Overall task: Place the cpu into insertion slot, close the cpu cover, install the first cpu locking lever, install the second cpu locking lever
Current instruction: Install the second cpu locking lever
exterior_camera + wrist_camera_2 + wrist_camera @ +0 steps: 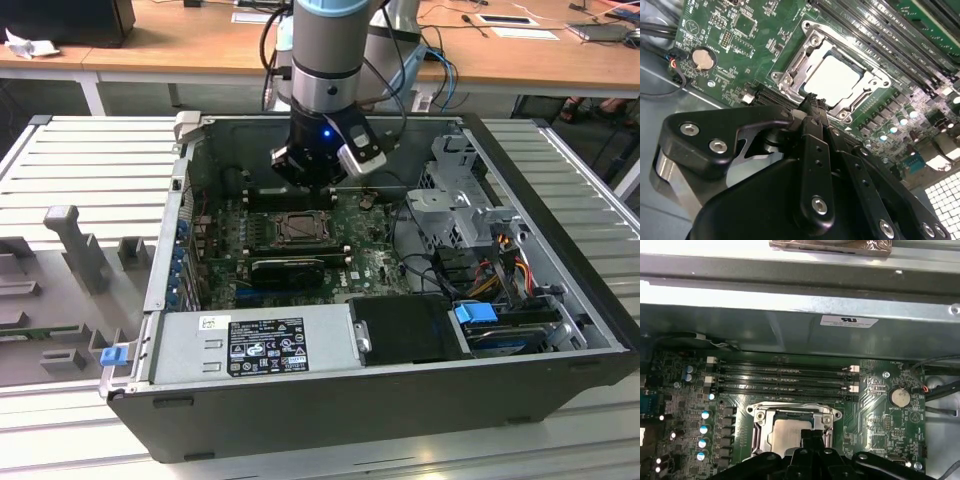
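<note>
Apparently the tool (812,107) hovers beside the covered cpu (832,77), memory slots (782,380) nearby.

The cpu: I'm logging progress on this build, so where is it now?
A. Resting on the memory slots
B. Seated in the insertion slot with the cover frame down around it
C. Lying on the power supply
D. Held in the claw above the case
B: in both wrist views the cpu's silver top lies flat in the insertion slot, framed by the cpu cover, with the claw just beside it.
</note>
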Robot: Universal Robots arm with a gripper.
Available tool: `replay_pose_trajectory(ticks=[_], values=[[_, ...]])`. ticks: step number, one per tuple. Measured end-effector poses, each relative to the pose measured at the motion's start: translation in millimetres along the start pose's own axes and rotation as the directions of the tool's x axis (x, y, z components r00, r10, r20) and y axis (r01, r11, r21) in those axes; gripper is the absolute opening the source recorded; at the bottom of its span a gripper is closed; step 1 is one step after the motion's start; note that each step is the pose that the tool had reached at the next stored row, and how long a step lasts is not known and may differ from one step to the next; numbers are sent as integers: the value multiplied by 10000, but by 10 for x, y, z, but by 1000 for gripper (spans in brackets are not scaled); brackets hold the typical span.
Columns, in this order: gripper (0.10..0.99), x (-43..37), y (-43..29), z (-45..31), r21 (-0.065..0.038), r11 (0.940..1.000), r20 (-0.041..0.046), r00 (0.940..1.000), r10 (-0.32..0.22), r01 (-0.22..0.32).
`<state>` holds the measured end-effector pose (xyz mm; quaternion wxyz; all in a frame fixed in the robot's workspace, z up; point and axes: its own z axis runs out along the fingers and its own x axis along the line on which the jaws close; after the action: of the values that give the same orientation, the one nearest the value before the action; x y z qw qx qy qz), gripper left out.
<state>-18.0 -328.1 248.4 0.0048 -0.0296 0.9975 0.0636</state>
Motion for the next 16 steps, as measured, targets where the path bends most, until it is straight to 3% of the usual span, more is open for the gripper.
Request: replay_pose_trajectory(ticks=[7, 12, 16], values=[[106, 10, -150, -18, 0, 10000, 0, 10000, 1, -1], [106, 21, -331, -29, -1, 10000, 0, 10000, 1, -1], [106, 32, -444, 19, -7, 10000, -30, 10000, -71, 71]])
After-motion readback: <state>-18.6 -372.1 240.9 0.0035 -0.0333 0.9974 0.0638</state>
